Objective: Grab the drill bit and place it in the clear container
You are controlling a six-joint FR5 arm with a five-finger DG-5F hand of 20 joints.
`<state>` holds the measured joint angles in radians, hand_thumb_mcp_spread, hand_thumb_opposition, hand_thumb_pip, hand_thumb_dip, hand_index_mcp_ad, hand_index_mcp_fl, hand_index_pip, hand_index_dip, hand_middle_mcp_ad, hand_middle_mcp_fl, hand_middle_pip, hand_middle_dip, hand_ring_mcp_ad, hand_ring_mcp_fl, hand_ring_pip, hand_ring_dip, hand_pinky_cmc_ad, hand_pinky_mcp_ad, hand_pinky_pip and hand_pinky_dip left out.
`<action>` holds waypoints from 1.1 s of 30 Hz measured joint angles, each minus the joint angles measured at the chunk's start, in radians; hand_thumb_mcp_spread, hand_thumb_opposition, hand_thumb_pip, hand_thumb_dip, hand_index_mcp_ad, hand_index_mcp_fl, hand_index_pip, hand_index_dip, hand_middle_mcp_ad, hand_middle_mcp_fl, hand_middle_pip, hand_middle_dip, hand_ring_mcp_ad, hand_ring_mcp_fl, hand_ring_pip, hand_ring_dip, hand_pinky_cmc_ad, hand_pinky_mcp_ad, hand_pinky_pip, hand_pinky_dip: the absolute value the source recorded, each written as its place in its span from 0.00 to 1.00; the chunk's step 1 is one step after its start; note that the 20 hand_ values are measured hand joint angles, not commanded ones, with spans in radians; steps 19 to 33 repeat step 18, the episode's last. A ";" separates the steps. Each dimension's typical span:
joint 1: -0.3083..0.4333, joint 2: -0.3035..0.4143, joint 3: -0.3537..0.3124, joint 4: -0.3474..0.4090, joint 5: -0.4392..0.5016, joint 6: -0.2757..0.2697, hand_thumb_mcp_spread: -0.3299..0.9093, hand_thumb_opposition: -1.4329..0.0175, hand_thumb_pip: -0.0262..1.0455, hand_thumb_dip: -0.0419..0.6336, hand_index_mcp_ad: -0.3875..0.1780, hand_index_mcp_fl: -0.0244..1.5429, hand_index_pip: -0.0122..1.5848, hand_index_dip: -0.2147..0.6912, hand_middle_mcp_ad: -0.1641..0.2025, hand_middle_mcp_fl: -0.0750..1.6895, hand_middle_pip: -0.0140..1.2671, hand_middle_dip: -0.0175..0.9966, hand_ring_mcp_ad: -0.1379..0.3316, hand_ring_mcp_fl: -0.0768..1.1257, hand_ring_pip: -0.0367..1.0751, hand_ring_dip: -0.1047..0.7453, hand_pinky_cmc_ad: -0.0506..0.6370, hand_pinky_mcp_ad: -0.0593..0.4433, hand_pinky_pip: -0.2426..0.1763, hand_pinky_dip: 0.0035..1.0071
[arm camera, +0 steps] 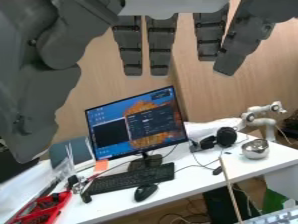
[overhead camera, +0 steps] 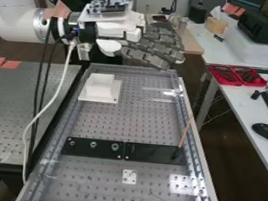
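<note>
Several fingers, straight and wide open, hold nothing at the high view's twelve o'clock. A stick slants at five o'clock, by the black plate on the worktop; I cannot tell which thing is the drill bit.

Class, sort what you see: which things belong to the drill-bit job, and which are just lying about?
Job:
- robot hand
- black plate, probably
- drill bit, clear container: I can't tell which things these are

Lying about:
- mouse
- keyboard
- headphones
- metal bowl

Bright o/all, w/ glare spots on bench.
</note>
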<state>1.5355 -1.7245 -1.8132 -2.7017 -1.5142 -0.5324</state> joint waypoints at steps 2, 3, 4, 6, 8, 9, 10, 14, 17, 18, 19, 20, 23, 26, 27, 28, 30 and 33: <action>0.000 0.001 -0.001 0.001 0.011 0.000 0.53 0.48 0.34 0.27 0.64 0.15 0.06 0.52 0.61 0.11 0.11 0.21 0.90 0.06 0.12 0.15 0.67 0.58 0.32 0.35; 0.000 0.002 -0.002 0.002 0.010 0.000 0.53 0.48 0.34 0.27 0.64 0.15 0.06 0.52 0.61 0.11 0.11 0.21 0.90 0.06 0.12 0.15 0.67 0.58 0.32 0.35; 0.000 0.002 -0.002 0.002 0.007 0.000 0.53 0.48 0.34 0.27 0.64 0.15 0.06 0.52 0.61 0.11 0.11 0.21 0.90 0.06 0.12 0.15 0.67 0.58 0.32 0.35; 0.001 0.003 -0.003 0.003 0.003 0.001 0.53 0.48 0.34 0.27 0.64 0.15 0.06 0.52 0.60 0.11 0.11 0.21 0.90 0.06 0.12 0.15 0.67 0.58 0.32 0.35; 0.001 0.004 -0.005 0.004 0.007 0.001 0.53 0.48 0.34 0.27 0.64 0.15 0.06 0.52 0.61 0.11 0.11 0.21 0.90 0.06 0.12 0.15 0.67 0.58 0.32 0.35; 0.001 0.004 -0.006 0.005 0.005 0.000 0.53 0.48 0.34 0.27 0.64 0.15 0.06 0.52 0.61 0.11 0.11 0.21 0.90 0.06 0.12 0.15 0.67 0.58 0.32 0.35; 0.001 0.005 -0.007 0.005 0.003 0.000 0.53 0.48 0.34 0.27 0.64 0.15 0.06 0.52 0.61 0.11 0.11 0.21 0.90 0.06 0.12 0.15 0.67 0.58 0.32 0.35; 0.001 0.006 -0.009 0.005 0.010 0.000 0.53 0.48 0.34 0.27 0.64 0.15 0.06 0.52 0.61 0.11 0.11 0.21 0.90 0.06 0.12 0.15 0.67 0.58 0.32 0.35; 0.003 0.007 -0.011 0.005 0.006 -0.001 0.53 0.48 0.34 0.27 0.64 0.15 0.06 0.53 0.61 0.11 0.11 0.21 0.90 0.06 0.12 0.15 0.67 0.58 0.32 0.35; 0.004 0.007 -0.011 0.004 0.002 -0.001 0.53 0.48 0.34 0.27 0.64 0.15 0.06 0.53 0.61 0.11 0.11 0.21 0.90 0.06 0.12 0.15 0.67 0.58 0.32 0.35; 0.004 0.007 -0.011 0.004 0.002 -0.001 0.53 0.48 0.34 0.27 0.64 0.15 0.06 0.53 0.61 0.11 0.11 0.21 0.90 0.06 0.12 0.15 0.67 0.58 0.32 0.35; 0.004 0.007 -0.011 0.004 0.002 -0.001 0.53 0.48 0.34 0.27 0.64 0.15 0.06 0.53 0.61 0.11 0.11 0.21 0.90 0.06 0.12 0.15 0.67 0.58 0.32 0.35; 0.004 0.007 -0.011 0.004 0.002 -0.001 0.53 0.48 0.34 0.27 0.64 0.15 0.06 0.53 0.61 0.11 0.11 0.21 0.90 0.06 0.12 0.15 0.67 0.58 0.32 0.35; 0.004 0.007 -0.011 0.004 0.002 -0.001 0.53 0.48 0.34 0.27 0.64 0.15 0.06 0.53 0.61 0.11 0.11 0.21 0.90 0.06 0.12 0.15 0.67 0.58 0.32 0.35; 0.004 0.007 -0.011 0.004 0.002 -0.001 0.53 0.48 0.34 0.27 0.64 0.15 0.06 0.53 0.61 0.11 0.11 0.21 0.90 0.06 0.12 0.15 0.67 0.58 0.32 0.35; 0.004 0.007 -0.011 0.004 0.002 -0.001 0.53 0.48 0.34 0.27 0.64 0.15 0.06 0.53 0.61 0.11 0.11 0.21 0.90 0.06 0.12 0.15 0.67 0.58 0.32 0.35; 0.004 0.007 -0.011 0.004 0.002 -0.001 0.53 0.48 0.34 0.27 0.64 0.15 0.06 0.53 0.61 0.11 0.11 0.21 0.90 0.06 0.12 0.15 0.67 0.58 0.32 0.35; 0.004 0.007 -0.011 0.004 0.002 -0.001 0.53 0.48 0.34 0.27 0.64 0.15 0.06 0.53 0.61 0.11 0.11 0.21 0.90 0.06 0.12 0.15 0.67 0.58 0.32 0.35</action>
